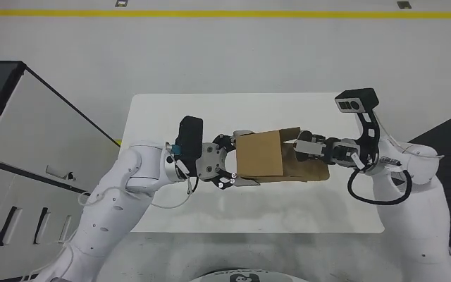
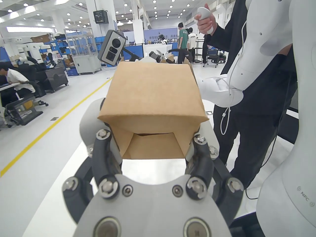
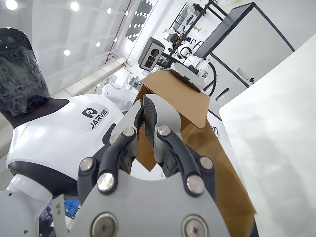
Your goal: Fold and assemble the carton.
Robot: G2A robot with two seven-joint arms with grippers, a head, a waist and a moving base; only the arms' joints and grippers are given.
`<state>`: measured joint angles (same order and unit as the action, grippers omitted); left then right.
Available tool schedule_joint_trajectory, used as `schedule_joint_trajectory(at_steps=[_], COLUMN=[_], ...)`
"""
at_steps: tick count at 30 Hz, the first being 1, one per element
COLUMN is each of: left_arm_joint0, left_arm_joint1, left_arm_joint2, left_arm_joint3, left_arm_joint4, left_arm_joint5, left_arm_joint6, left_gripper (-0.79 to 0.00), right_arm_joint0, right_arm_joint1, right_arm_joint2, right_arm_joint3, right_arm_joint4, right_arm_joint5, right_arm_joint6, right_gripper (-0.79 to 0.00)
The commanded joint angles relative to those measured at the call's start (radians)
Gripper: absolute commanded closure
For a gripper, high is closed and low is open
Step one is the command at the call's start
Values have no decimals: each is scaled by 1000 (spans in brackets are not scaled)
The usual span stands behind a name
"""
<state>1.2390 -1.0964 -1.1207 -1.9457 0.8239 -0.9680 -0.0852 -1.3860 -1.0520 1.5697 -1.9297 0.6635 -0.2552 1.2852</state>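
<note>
Over the white table (image 1: 176, 113), left claw (image 1: 239, 158) clamps the carton (image 1: 266, 151) at one end; right claw (image 1: 301, 146) is shut on nothing at the other end.

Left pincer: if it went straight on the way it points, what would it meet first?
The carton: its open end sits between the fingers of the left pincer, so any advance presses straight into it. Behind it, the right pincer is shut on nothing at the carton's far end; how far behind is unclear.

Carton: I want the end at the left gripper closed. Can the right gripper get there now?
Probably not: the right gripper is shut on nothing, by the flaps at the carton's opposite end, and the left gripper straddles that opening.
</note>
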Motion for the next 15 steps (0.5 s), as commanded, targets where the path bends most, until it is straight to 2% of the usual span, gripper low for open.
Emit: schedule_joint_trajectory(at_steps=[1, 5, 15], left_arm_joint0=[0, 1, 12], left_arm_joint1=[0, 0, 0], left_arm_joint2=[0, 0, -10], left_arm_joint3=[0, -4, -21], left_arm_joint4=[-1, 1, 28], left_arm_joint5=[0, 8, 8], left_arm_joint6=[0, 0, 23], left_gripper=[0, 0, 0], right_arm_joint0=[0, 0, -11], right_arm_joint1=[0, 0, 2], right_arm_joint2=[0, 0, -36], right_arm_joint3=[0, 0, -24], right_arm_joint4=[0, 0, -12], right_arm_joint5=[-1, -1, 74], right_arm_joint6=[0, 0, -53], right_gripper=[0, 0, 0])
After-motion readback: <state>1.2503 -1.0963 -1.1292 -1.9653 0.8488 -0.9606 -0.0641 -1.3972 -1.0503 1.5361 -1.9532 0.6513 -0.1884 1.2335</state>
